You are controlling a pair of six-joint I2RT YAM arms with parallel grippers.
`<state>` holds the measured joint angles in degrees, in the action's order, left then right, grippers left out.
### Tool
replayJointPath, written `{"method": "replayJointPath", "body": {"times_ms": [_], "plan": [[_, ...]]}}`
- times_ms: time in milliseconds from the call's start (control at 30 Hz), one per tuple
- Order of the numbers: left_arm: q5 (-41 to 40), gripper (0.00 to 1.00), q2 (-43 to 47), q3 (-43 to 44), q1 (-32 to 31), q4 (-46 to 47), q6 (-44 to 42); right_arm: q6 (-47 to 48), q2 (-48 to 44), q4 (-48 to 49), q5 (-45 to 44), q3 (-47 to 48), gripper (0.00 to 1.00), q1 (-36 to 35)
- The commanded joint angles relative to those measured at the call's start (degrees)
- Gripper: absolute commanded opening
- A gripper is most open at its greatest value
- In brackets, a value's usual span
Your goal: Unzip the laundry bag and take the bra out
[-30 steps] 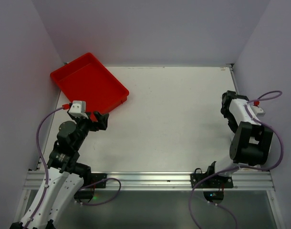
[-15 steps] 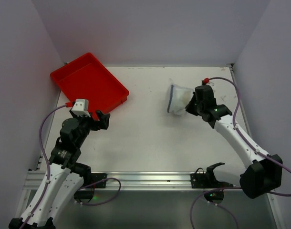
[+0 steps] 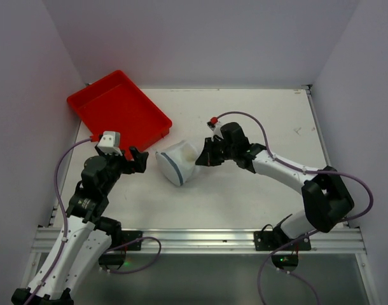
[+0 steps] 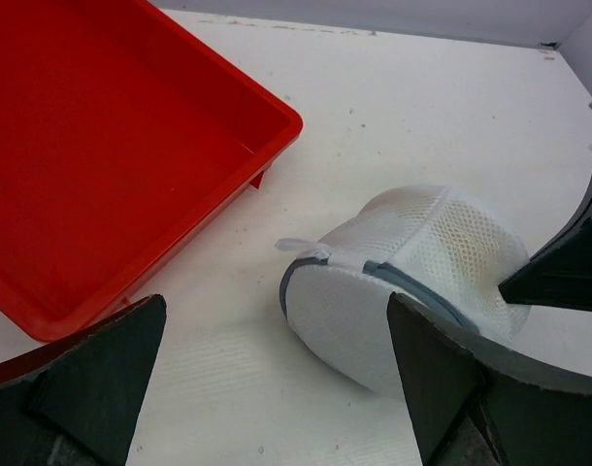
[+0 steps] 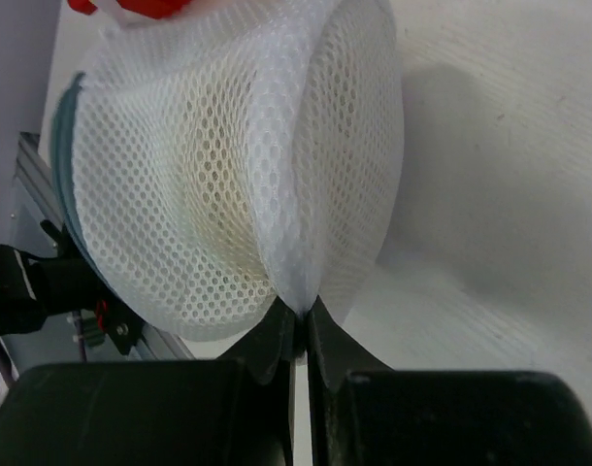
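Robotics lab test cell: a bare white desk (image 3: 181,203) boxed in on three sides by plain pale walls (image 3: 200,38). The left arm (image 3: 86,197) and right arm (image 3: 289,170) are bolted to an aluminium rail (image 3: 200,238) along its near edge, trailing purple cables (image 3: 53,187). A red tray (image 3: 117,111) sits at the far left corner.

- The left arm (image 3: 72,253) is built of white moulded shells and black joint housings, with a pale grey camera box (image 3: 109,142) trimmed in red.
- The right arm (image 3: 283,168) has matching white shells and black joints.
- A thin lavender cable (image 3: 55,190) runs along each arm; the right one ends in a red plug (image 3: 214,121).
- The left gripper (image 3: 139,159) has matt dark grey, wedge-shaped fingers (image 4: 92,388).
- The right gripper (image 5: 298,325) is black, with tapered fingers.
- Each black base block (image 3: 121,244) shows a green light.
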<state>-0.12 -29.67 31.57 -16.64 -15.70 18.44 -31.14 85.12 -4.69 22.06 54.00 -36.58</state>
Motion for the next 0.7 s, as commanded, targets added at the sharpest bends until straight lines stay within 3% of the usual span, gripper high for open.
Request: {"method": "replayJointPath", "body": {"times_ms": [0,167,333,367,467,667], "plan": [[0.7,1.00,-0.1,-0.2,-0.2,2.3,-0.2,3.3,-0.3,1.6,-1.7,-1.4,0.05,0.4],[0.4,1.00,-0.7,-0.1,-0.2,2.3,-0.1,6.3,-4.3,-3.0,-8.5,-2.1,0.51,0.4],[-4.2,1.00,-1.6,0.3,-0.2,0.2,0.6,10.9,-10.0,-10.2,-20.0,4.7,0.68,-4.4],[-4.6,1.00,-1.9,0.6,-0.2,-0.1,0.8,11.3,-10.1,-11.4,-21.9,6.0,0.77,-5.4],[-6.4,1.00,-1.6,0.8,-0.1,-0.6,1.3,11.2,-9.5,-14.5,-30.8,11.2,0.86,-10.0],[-10.5,1.00,-1.2,0.8,-0.1,-2.0,2.4,11.7,0.6,-17.3,-38.6,22.5,0.90,-19.7]]}}
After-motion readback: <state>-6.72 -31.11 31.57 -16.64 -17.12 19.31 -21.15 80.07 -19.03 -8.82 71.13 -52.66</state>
